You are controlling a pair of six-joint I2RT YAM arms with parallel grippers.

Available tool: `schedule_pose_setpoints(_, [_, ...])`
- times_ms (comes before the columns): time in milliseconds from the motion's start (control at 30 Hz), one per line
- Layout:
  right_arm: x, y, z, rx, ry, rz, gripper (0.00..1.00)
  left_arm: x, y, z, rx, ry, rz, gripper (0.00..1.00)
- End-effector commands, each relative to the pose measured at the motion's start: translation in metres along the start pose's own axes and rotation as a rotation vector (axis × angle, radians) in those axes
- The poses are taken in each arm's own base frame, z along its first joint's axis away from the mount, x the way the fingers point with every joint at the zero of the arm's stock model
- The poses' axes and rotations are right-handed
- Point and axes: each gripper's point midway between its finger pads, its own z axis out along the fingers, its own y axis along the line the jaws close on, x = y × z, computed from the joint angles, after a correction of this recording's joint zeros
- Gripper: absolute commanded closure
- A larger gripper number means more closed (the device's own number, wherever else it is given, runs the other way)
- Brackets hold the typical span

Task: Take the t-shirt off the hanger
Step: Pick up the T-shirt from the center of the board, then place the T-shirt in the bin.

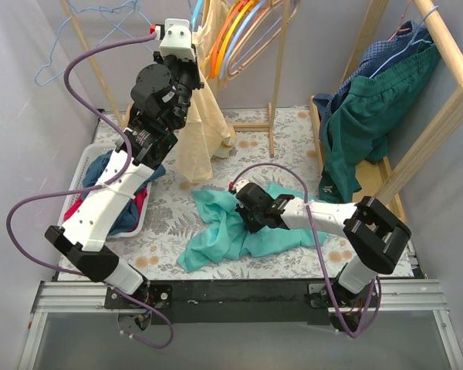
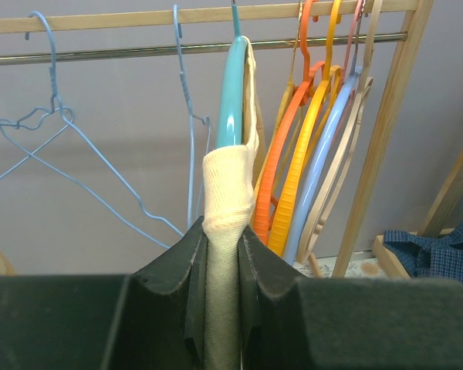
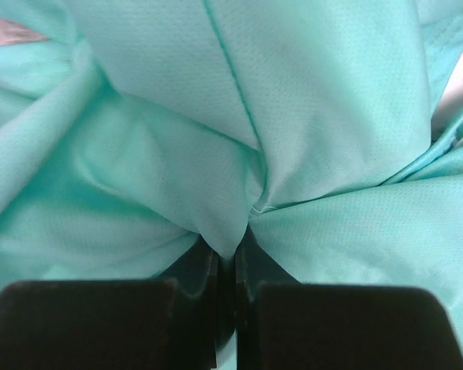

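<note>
Left wrist view has the left claw (image 2: 221,231) clamped tight on a bunched fold of the cream t-shirt (image 2: 228,193). The shirt is still draped over a teal hanger (image 2: 233,100) hooked on the far rail (image 2: 123,52). Orange, yellow and pale blue hangers (image 2: 305,154) crowd just to its right. From the top camera, the shirt hangs from the rail down toward the worktop (image 1: 170,212). The right claw (image 3: 226,245) is pinched closed on a fold of a mint-green garment (image 3: 309,116), which lies crumpled on the near worktop.

Matt cloth t-shirt (image 2: 228,202) w/ glossy plastic hanger (image 2: 231,100).
</note>
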Motion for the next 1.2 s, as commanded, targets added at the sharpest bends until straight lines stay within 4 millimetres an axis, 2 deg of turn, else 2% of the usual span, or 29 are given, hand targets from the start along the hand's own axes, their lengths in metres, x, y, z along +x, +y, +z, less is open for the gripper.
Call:
schedule_pose_setpoints(0, [-0.059,0.068,-0.053,-0.291,-0.157,-0.113,0.99,-0.069,0.018,-0.016,-0.021,-0.170,-0.106,1.00])
schedule_pose_setpoints(33, [-0.072,0.078,-0.063,-0.332,-0.201,-0.138,0.99,-0.070,0.017,-0.015,-0.017,-0.173,-0.106,1.00])
schedule_pose_setpoints(67, [-0.091,0.094,-0.083,-0.390,-0.266,-0.165,0.99,-0.076,0.018,-0.017,-0.012,-0.185,-0.114,1.00])
schedule_pose_setpoints(133, [-0.105,0.120,-0.106,-0.488,-0.322,-0.207,0.99,-0.077,0.016,-0.017,-0.003,-0.183,-0.118,1.00])
schedule_pose_setpoints(200, [-0.132,0.142,-0.134,-0.575,-0.415,-0.253,0.99,-0.084,0.016,-0.019,0.007,-0.190,-0.128,1.00])
schedule_pose_setpoints(233, [-0.139,0.154,-0.144,-0.604,-0.439,-0.275,0.99,-0.084,0.015,-0.019,0.011,-0.185,-0.129,1.00])
schedule_pose_setpoints(267, [-0.143,0.161,-0.142,-0.624,-0.439,-0.302,0.99,-0.086,0.014,-0.020,0.023,-0.187,-0.134,1.00])
schedule_pose_setpoints(300, [-0.161,0.174,-0.160,-0.671,-0.483,-0.324,0.99,-0.088,0.014,-0.021,0.028,-0.187,-0.140,1.00])
schedule_pose_setpoints(333, [-0.166,0.183,-0.164,-0.697,-0.490,-0.342,0.99,-0.086,0.014,-0.021,0.031,-0.180,-0.138,1.00])
schedule_pose_setpoints(367, [-0.167,0.191,-0.153,-0.710,-0.467,-0.374,0.99,-0.086,0.012,-0.022,0.037,-0.178,-0.142,1.00])
schedule_pose_setpoints(400, [-0.172,0.202,-0.157,-0.748,-0.475,-0.399,0.99,-0.087,0.013,-0.024,0.042,-0.177,-0.144,1.00])
schedule_pose_setpoints(433, [-0.188,0.211,-0.169,-0.770,-0.515,-0.417,0.99,-0.087,0.013,-0.026,0.049,-0.176,-0.142,1.00])
schedule_pose_setpoints(467, [-0.192,0.218,-0.154,-0.778,-0.493,-0.425,0.99,-0.089,0.012,-0.028,0.058,-0.178,-0.143,1.00])
schedule_pose_setpoints(500, [-0.196,0.225,-0.153,-0.804,-0.497,-0.447,0.99,-0.089,0.012,-0.031,0.068,-0.180,-0.145,1.00])
schedule_pose_setpoints(533, [-0.218,0.232,-0.167,-0.817,-0.553,-0.460,0.99,-0.090,0.012,-0.032,0.075,-0.179,-0.147,1.00])
schedule_pose_setpoints(567, [-0.221,0.238,-0.149,-0.818,-0.531,-0.464,0.99,-0.091,0.011,-0.034,0.081,-0.180,-0.148,1.00])
schedule_pose_setpoints(600, [-0.229,0.243,-0.148,-0.828,-0.547,-0.474,0.99,-0.092,0.011,-0.036,0.090,-0.180,-0.153,1.00])
schedule_pose_setpoints(633, [-0.252,0.250,-0.164,-0.837,-0.618,-0.482,0.99,-0.093,0.012,-0.039,0.098,-0.177,-0.153,1.00])
schedule_pose_setpoints(667, [-0.256,0.255,-0.149,-0.842,-0.610,-0.480,0.99,-0.095,0.012,-0.040,0.101,-0.177,-0.154,1.00])
schedule_pose_setpoints(800, [-0.295,0.273,-0.155,-0.881,-0.733,-0.458,0.99,-0.099,0.018,-0.050,0.105,-0.175,-0.155,1.00])
schedule_pose_setpoints(833, [-0.309,0.276,-0.162,-0.899,-0.795,-0.436,0.99,-0.101,0.019,-0.054,0.111,-0.177,-0.157,1.00])
schedule_pose_setpoints(900, [-0.318,0.279,-0.160,-0.909,-0.843,-0.414,0.99,-0.107,0.022,-0.060,0.117,-0.186,-0.160,1.00])
schedule_pose_setpoints(1000, [-0.342,0.278,-0.175,-0.920,-0.975,-0.378,0.99,-0.111,0.022,-0.067,0.138,-0.185,-0.163,1.00])
schedule_pose_setpoints(1067, [-0.357,0.275,-0.184,-0.927,-1.053,-0.354,0.99,-0.108,0.020,-0.068,0.152,-0.165,-0.155,1.00])
schedule_pose_setpoints(1167, [-0.378,0.262,-0.197,-0.907,-1.149,-0.317,0.99,-0.102,0.020,-0.071,0.161,-0.143,-0.144,1.00])
